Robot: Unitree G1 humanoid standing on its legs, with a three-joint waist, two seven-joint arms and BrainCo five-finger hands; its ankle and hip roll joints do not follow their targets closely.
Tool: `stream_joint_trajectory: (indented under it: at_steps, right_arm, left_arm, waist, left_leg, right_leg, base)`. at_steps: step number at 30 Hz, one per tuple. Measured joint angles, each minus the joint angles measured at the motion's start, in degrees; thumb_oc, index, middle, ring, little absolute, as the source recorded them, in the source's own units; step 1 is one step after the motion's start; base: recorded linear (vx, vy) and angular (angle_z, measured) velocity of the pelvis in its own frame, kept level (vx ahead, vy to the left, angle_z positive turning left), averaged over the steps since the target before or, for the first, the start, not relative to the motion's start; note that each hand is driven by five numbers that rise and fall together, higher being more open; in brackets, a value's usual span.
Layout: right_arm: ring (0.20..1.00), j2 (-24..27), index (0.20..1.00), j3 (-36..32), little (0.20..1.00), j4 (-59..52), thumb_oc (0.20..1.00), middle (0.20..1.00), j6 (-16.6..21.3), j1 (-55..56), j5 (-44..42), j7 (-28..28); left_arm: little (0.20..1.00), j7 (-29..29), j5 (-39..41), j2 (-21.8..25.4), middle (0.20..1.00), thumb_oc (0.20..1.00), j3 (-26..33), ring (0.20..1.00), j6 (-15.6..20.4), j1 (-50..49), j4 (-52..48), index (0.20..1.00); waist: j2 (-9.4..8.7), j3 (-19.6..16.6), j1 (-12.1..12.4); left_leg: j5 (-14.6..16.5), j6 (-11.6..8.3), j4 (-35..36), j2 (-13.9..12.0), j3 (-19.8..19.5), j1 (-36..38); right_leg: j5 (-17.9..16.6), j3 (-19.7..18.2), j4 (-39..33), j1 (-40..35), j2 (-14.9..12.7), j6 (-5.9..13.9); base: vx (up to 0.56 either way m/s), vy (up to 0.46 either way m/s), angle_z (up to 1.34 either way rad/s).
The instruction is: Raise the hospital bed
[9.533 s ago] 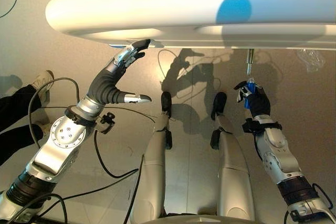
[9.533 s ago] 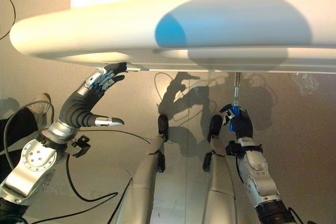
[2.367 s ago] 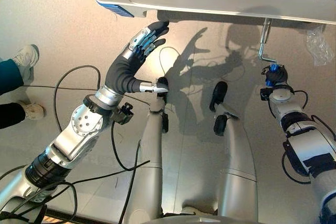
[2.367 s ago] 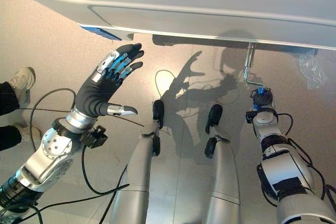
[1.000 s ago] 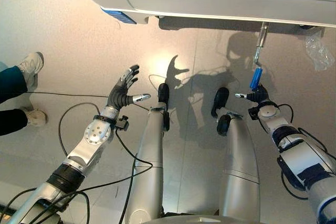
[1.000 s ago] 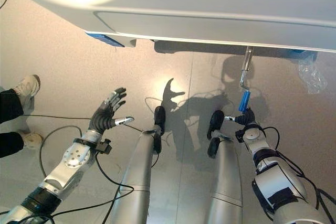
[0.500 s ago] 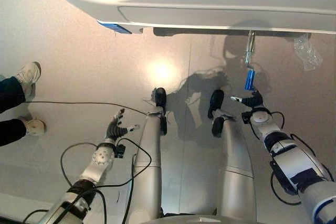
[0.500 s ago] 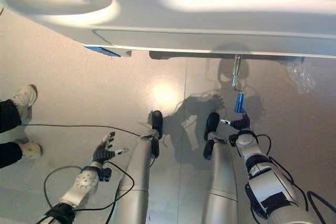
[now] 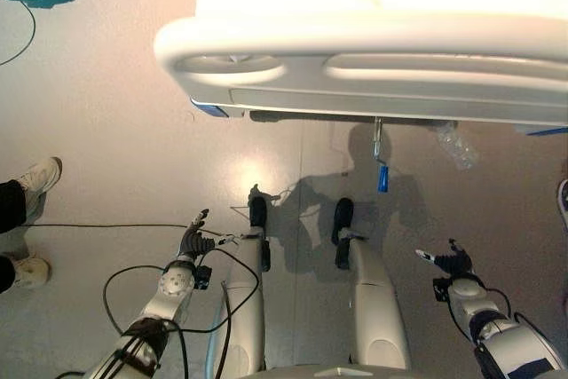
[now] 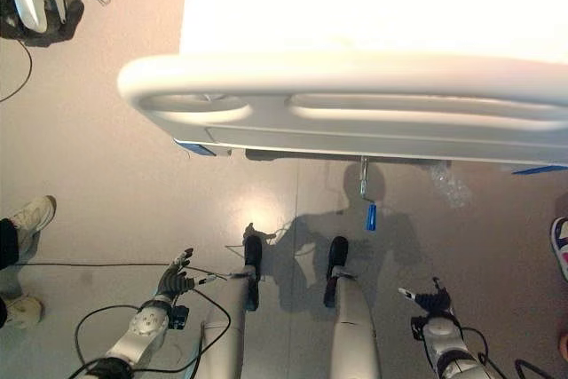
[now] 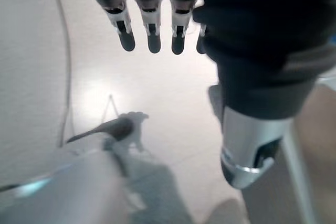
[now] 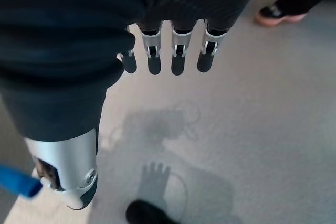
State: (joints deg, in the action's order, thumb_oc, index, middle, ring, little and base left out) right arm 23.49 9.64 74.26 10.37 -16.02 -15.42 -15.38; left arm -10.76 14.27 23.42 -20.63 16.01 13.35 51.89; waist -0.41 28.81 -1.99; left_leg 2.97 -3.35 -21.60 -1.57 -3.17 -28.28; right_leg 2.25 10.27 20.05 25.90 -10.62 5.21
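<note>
- Heads up: both your hands are empty right now. The left hand (image 9: 192, 241) hangs low by your side with fingers straight and spread, and the right hand (image 9: 453, 262) is the same, fingers out, gripping nothing.
- The crank (image 9: 380, 159) hangs under the foot end of the bed (image 9: 373, 68), blue grip (image 9: 382, 177) pointing down, well apart from either hand.
- If you reach for it from here, the grip can probably swing away from a sloppy grab, so close round it squarely.
- There's a bit of clear plastic (image 9: 451, 142) on the floor near the crank; don't snag it.
- A person's shoes (image 9: 34, 177) are off to your left, so watch that arm's swing.
</note>
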Motion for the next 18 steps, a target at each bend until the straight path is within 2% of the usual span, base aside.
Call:
stream_joint_trajectory:
  at_steps: [3, 5, 6, 7, 10, 12, 14, 16, 18]
  right_arm:
    - [1.000, -2.78, 1.000, -1.07, 1.000, -0.57, 1.000, 1.000, -0.05, 1.67, -1.07, 1.69]
    - [1.000, -3.24, 1.000, -0.94, 1.000, -0.63, 1.000, 1.000, -0.06, 2.50, -1.10, 2.54]
    - [1.000, -3.25, 1.000, -1.05, 1.000, -0.90, 1.000, 1.000, -0.06, 2.55, -1.09, 2.74]
    - [1.000, -3.47, 1.000, -1.24, 1.000, -1.26, 1.000, 1.000, -0.20, 3.64, -1.03, 3.37]
    - [1.000, -3.48, 1.000, -0.12, 1.000, -1.65, 1.000, 1.000, -0.50, 6.11, -0.34, 4.23]
    - [1.000, -3.61, 1.000, -0.14, 1.000, -2.21, 1.000, 1.000, -0.53, 7.64, 0.40, 5.07]
    - [1.000, -4.25, 1.000, -0.05, 1.000, -2.26, 1.000, 1.000, -0.57, 9.09, 1.02, 5.20]
    - [1.000, -4.64, 1.000, -0.02, 1.000, -2.10, 1.000, 1.000, -0.58, 9.61, 1.50, 5.38]
    - [1.000, -4.91, 1.000, 2.34, 1.000, -3.69, 1.000, 1.000, -1.22, 10.81, 4.37, 6.10]
  left_arm:
    - [1.000, 1.54, -0.12, -0.02, 1.000, 1.000, 2.17, 1.000, -0.25, -1.05, 2.32, 1.000]
    - [1.000, 1.91, -0.74, 0.38, 1.000, 1.000, 2.38, 1.000, -0.23, -1.99, 2.55, 1.000]
    - [1.000, 2.11, -1.65, 0.32, 1.000, 1.000, 2.64, 1.000, -0.41, -1.96, 3.05, 1.000]
    - [1.000, 2.58, -2.46, -0.36, 1.000, 1.000, 3.37, 1.000, -0.72, -2.97, 3.85, 1.000]
    - [1.000, 3.48, -5.33, -0.81, 1.000, 1.000, 3.34, 1.000, -0.68, -5.02, 3.84, 1.000]
    - [1.000, 3.85, -6.83, -0.75, 1.000, 1.000, 3.50, 1.000, -0.69, -6.27, 4.18, 1.000]
    - [1.000, 4.30, -7.53, -0.75, 1.000, 1.000, 3.51, 1.000, -0.67, -8.43, 5.18, 1.000]
    - [1.000, 4.64, -8.83, -0.73, 1.000, 1.000, 3.53, 1.000, -0.69, -9.03, 5.80, 1.000]
    - [1.000, 5.02, -9.95, -1.78, 1.000, 1.000, 5.56, 1.000, -0.69, -10.14, 8.12, 1.000]
  waist:
    - [-0.79, -0.97, -0.03]
    - [-0.84, -3.74, -0.04]
    - [-0.82, -3.77, 0.01]
    - [-0.94, -4.67, -0.11]
    - [-1.10, -7.49, -0.01]
    - [-1.49, -9.30, -0.06]
    - [-2.08, -12.68, 0.04]
    - [-2.40, -14.15, 0.03]
    - [-2.81, -15.31, 0.26]
  left_leg:
    - [-0.24, 0.05, 5.12, -0.22, 0.83, 9.31]
    - [-0.47, 0.19, 6.39, -0.41, 1.33, 9.92]
    - [-0.72, 0.23, 6.96, -0.24, 1.49, 10.73]
    - [-1.27, 0.34, 8.85, -0.04, 1.62, 13.01]
    - [-1.32, 0.39, 10.93, 0.22, 1.61, 16.24]
    - [-1.48, 0.32, 12.47, 0.27, 1.71, 18.44]
    - [-1.72, 0.24, 14.07, 0.16, 1.85, 20.31]
    - [-1.79, 0.13, 14.91, -0.01, 2.23, 21.15]
    - [-3.23, 0.03, 18.65, 0.01, 3.11, 25.24]
  right_leg:
    - [-1.45, -0.11, -6.35, -9.43, 0.66, 0.49]
    - [-1.67, -0.31, -8.21, -9.89, 0.57, 0.68]
    - [-2.27, -0.29, -9.16, -10.85, 0.64, 0.69]
    - [-3.77, -0.27, -11.53, -13.39, 0.76, 0.84]
    - [-4.37, 0.24, -14.64, -17.25, 0.82, 1.08]
    - [-4.74, 0.43, -16.32, -19.43, 1.00, 1.05]
    - [-4.85, 0.61, -17.83, -21.20, 1.19, 1.05]
    - [-4.84, 0.56, -18.29, -21.74, 1.36, 1.03]
    - [-6.26, 0.34, -21.45, -25.05, 1.57, 0.93]
  base:
    - [0.06, 0.022, -0.12]
    - [0.11, 0.055, -0.11]
    - [0.14, 0.071, -0.06]
    - [0.04, 0.021, -0.02]
    - [0.05, 0.035, 0.03]
    - [0.04, 0.036, 0.01]
    - [0.00, 0.000, 0.00]
    - [0.05, 0.059, -0.08]
    - [0.05, 0.053, -0.16]
